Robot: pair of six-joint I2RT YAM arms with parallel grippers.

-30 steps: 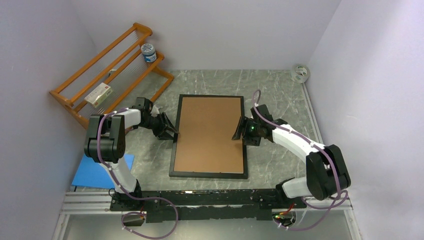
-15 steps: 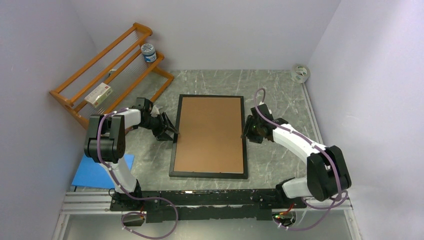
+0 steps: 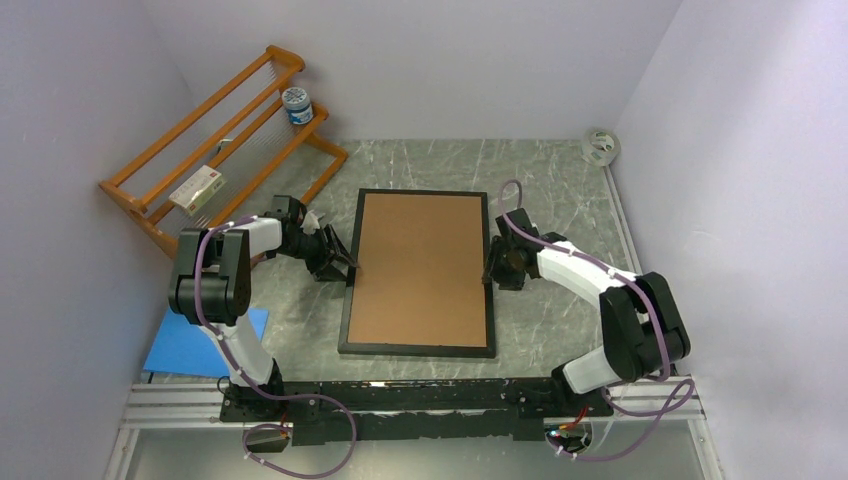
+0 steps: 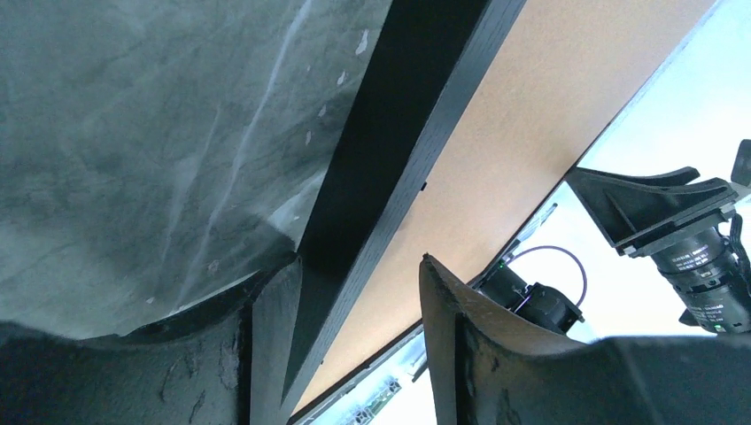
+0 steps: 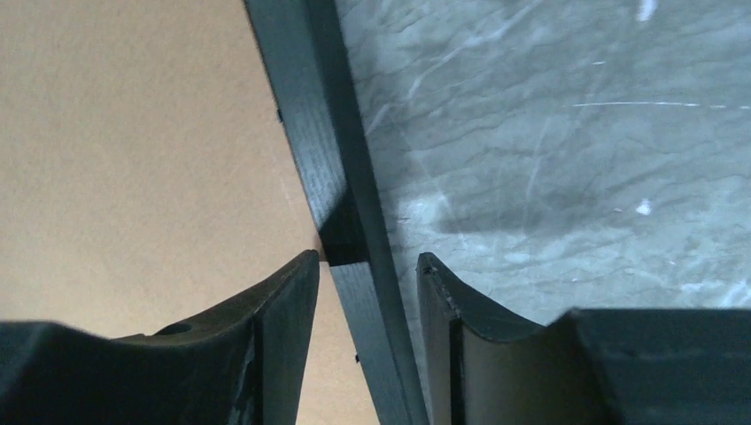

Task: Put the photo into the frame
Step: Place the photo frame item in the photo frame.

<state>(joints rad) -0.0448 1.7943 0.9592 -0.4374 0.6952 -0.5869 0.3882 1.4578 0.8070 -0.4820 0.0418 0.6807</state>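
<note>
The black frame (image 3: 420, 349) lies flat mid-table with a brown backing board (image 3: 420, 265) filling it. The photo is hidden. My left gripper (image 3: 347, 268) is low at the frame's left rail; in the left wrist view the gripper (image 4: 360, 260) is open, straddling the rail (image 4: 390, 133), which runs beside the outer finger with board (image 4: 531, 115) showing before the inner one. My right gripper (image 3: 490, 268) sits at the right rail; in the right wrist view the gripper (image 5: 367, 257) is open astride the rail (image 5: 319, 133), a gap on each side.
An orange wooden rack (image 3: 215, 150) stands at the back left with a jar (image 3: 297, 104) and a small box (image 3: 197, 189) on it. A blue sheet (image 3: 195, 350) lies near the left arm's base. A tape roll (image 3: 601, 146) sits in the back right corner.
My right gripper has moved from over the board's right side outward onto the frame's right rail, its jaws narrowing. The left gripper has stayed at the left rail.
</note>
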